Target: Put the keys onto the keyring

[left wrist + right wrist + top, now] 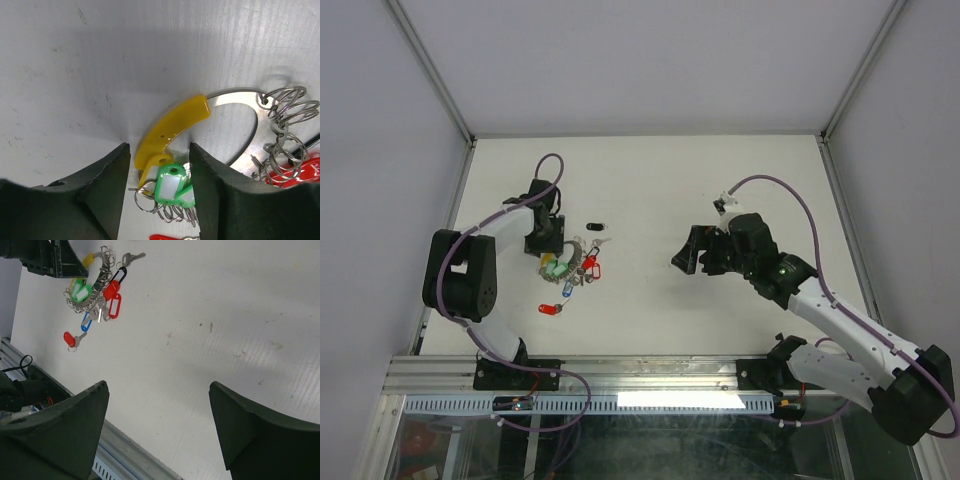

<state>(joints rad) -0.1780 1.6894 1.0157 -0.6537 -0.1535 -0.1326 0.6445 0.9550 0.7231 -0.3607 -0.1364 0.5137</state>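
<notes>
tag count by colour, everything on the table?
Red tags: 3
Green tags: 2
Blue tag: 1
Black tags: 2
Yellow tag: 1
Total: 9

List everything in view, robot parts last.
flat silver metal hoop with a yellow plastic sleeve: one, silver and yellow, left of table centre
small silver wire rings: several, silver, bunched at the hoop
green plastic key tags: two, green, beside the sleeve
red plastic key tags: three, red, two in the bunch, one with its key lying apart, nearer the arms' bases
blue plastic key tag: one, blue, bunch's near edge
black key tags: two, black, one at the bunch's far edge, one lying apart beyond it
yellow key tag: one, yellow, against the sleeve
white table: one, white, under everything
left end effector: one, black, jaws apart astride the sleeve
right end effector: one, black, wide open, empty, over bare table
</notes>
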